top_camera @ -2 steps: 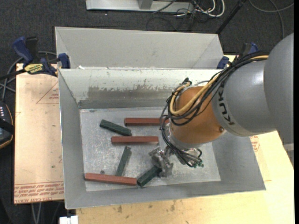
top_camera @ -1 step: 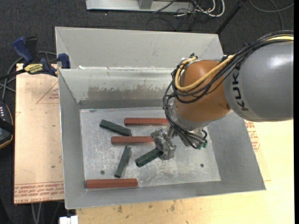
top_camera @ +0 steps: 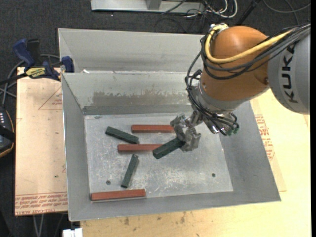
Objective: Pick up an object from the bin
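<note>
nearest the front of the grey bin [top_camera: 74,132], a long red bar [top_camera: 118,195] lies flat along the front edge, on the left side. a bit further back, a front green stick [top_camera: 130,171] lies on the bin floor, pointing almost front to back, apart from the long red bar. behind that, in the middle of the bin, a middle red bar [top_camera: 139,148] lies flat. its right end meets the low end of a slanted green bar [top_camera: 167,149]. this slanted green bar is the one the robot has. its right end goes in between the two fingers [top_camera: 191,139], and the fingers are closed on that end. its other end points down and to the left. further back on the left, a back green stick [top_camera: 121,135] lies near the middle red bar. a back red bar [top_camera: 152,129] lies furthest away, with its right end just beside the fingers. above the fingers sits the big orange cover [top_camera: 237,63] of the arm, with cables round it, reaching in from the right.
</note>
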Controlling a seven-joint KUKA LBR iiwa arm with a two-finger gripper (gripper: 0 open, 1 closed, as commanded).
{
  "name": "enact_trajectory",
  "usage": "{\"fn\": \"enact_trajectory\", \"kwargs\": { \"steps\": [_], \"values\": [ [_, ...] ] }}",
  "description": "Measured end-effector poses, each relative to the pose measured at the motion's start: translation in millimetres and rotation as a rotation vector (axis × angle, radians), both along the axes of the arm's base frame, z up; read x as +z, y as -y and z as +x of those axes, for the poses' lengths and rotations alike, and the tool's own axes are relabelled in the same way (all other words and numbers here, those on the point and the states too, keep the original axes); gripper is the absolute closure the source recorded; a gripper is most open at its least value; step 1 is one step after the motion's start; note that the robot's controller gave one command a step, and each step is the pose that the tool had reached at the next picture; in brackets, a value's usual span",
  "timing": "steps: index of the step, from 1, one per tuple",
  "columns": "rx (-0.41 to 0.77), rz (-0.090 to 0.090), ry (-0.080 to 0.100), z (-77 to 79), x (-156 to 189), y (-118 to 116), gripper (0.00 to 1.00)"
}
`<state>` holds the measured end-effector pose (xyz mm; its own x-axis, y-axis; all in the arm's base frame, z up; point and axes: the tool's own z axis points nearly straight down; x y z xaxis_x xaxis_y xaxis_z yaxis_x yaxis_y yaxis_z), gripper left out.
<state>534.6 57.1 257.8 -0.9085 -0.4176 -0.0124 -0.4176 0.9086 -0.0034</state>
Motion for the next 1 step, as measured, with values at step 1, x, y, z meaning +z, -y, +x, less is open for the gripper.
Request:
{"fn": "enact_trajectory", "kwargs": {
  "steps": [1],
  "values": [
    [0.251, -0.002, -0.011, 39.2, -57.8, -10.7, 1.00]
  ]
}}
